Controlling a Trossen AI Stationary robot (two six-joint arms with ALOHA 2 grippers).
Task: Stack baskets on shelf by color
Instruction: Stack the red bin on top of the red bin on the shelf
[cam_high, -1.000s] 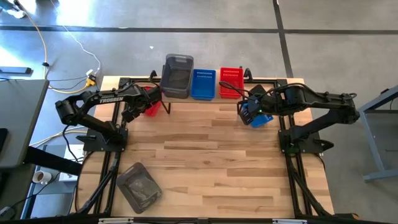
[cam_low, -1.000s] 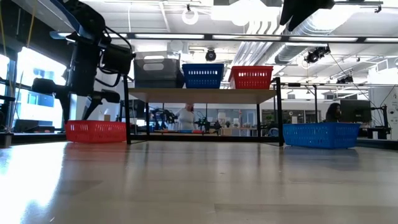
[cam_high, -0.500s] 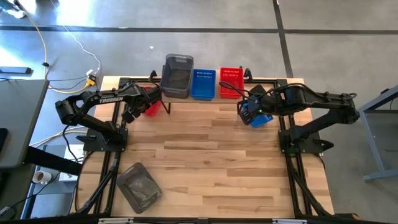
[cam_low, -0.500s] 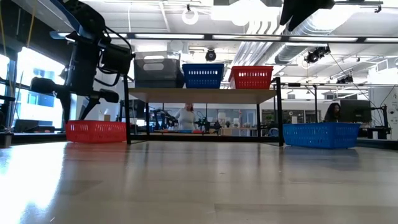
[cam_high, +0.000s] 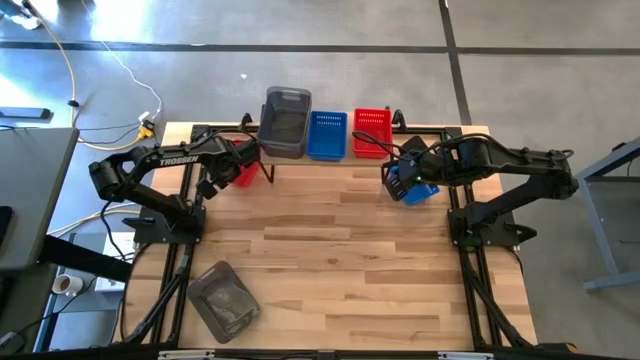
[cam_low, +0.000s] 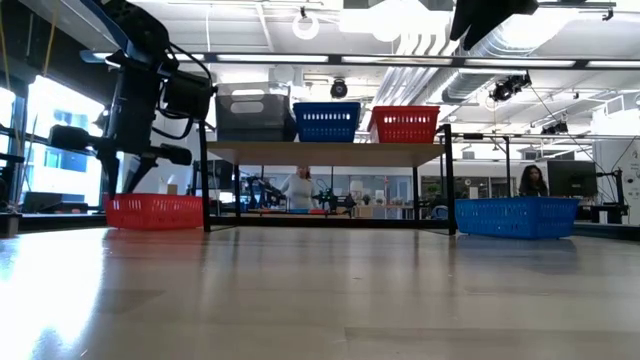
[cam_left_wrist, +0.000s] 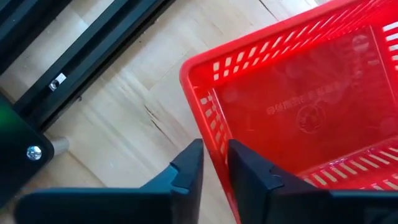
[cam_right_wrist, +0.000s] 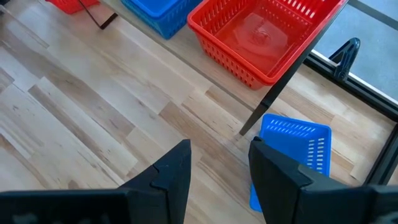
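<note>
Now left claw (cam_left_wrist: 214, 163) angled down – narrow, pinching red basket (cam_left_wrist: 298, 106) rim; right claw (cam_right_wrist: 219, 163) part open.

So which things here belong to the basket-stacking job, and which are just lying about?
Job:
shelf
grey, blue, red baskets on it
red basket at left gripper
blue basket near right gripper
grey basket

Lying about:
floor cables
tape roll

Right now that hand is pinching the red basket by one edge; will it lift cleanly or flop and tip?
The left hand straddles one wall of the red basket, so lifted from that edge it will probably hang tilted. Its thin mesh plastic looks light, and the wall may flex a little. It is empty, so nothing should spill.
</note>
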